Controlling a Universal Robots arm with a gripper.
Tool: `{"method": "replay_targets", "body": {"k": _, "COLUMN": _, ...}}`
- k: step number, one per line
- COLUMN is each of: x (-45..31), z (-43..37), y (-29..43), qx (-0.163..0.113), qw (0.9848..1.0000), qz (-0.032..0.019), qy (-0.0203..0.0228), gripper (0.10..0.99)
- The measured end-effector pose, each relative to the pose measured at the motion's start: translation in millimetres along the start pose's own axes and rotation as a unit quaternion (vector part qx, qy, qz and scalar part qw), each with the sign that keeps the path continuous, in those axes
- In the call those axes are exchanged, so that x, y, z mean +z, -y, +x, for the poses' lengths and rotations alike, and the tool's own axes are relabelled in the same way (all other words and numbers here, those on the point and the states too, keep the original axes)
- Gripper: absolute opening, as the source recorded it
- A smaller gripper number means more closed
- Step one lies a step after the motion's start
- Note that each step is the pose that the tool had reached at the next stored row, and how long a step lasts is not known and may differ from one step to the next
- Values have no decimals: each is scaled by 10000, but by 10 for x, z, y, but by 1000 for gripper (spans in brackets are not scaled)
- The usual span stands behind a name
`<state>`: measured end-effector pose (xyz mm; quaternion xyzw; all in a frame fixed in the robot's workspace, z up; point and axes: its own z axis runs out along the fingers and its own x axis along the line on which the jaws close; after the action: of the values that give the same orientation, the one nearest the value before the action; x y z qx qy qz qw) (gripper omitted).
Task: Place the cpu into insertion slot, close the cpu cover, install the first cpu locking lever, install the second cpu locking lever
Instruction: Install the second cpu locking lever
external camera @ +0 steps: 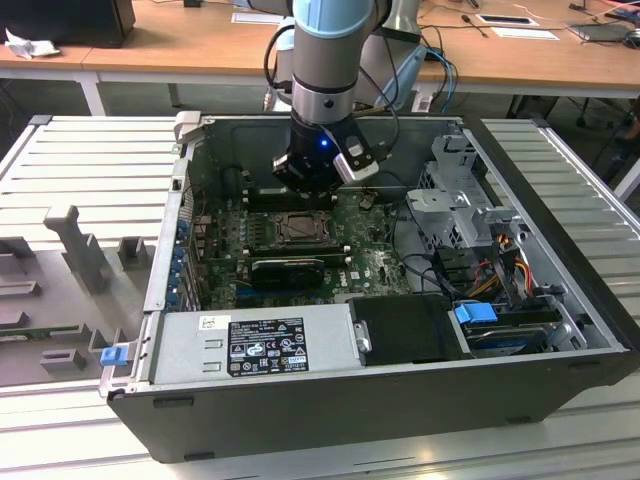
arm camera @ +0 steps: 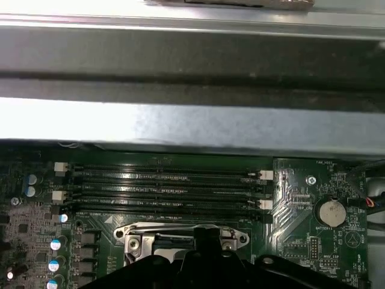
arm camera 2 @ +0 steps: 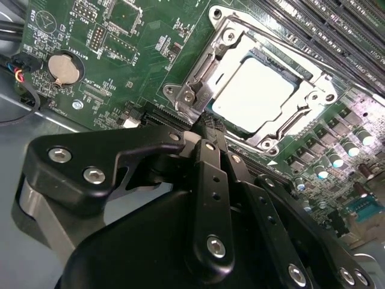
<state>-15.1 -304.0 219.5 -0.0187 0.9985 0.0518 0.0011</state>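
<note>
An open computer case (external camera: 560, 200) is lying on its side on a ribbed grey worktop (external camera: 90, 160), and the robot arm (external camera: 325, 70) is reaching down into it, over the green motherboard (external camera: 375, 265). The tool (arm camera 2: 207, 123) is hanging just beside the socket, its dark fingers (arm camera 2: 210, 174) looking drawn nearly together at the tip with nothing visibly between them, touching or almost touching the socket's metal frame. The danger, as I judge it, is the tool pressing down off-line: it is sitting close to the cpu cover (arm camera 2: 201, 72) edge and to the memory slots (arm camera: 162, 180), so a skewed push could scrape the board, slip off a thin locking lever (arm camera 2: 289, 123) or bend it. The cpu (arm camera 2: 252, 93) is lying flat in the insertion slot, its pale silver top glaring under the light, square, with the cover's bright metal frame appearing to lie around it.
</note>
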Motion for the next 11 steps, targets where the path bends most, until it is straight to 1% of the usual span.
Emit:
{"method": "replay_targets", "body": {"k": 5, "x": -56, "z": 0, "y": -6, "qx": 0, "qw": 10000, "qz": -3, "qy": 0, "gripper": 106}}
{"method": "replay_targets", "body": {"k": 11, "x": -59, "z": 0, "y": 7, "qx": -1, "qw": 10000, "qz": -5, "qy": 0, "gripper": 106}}
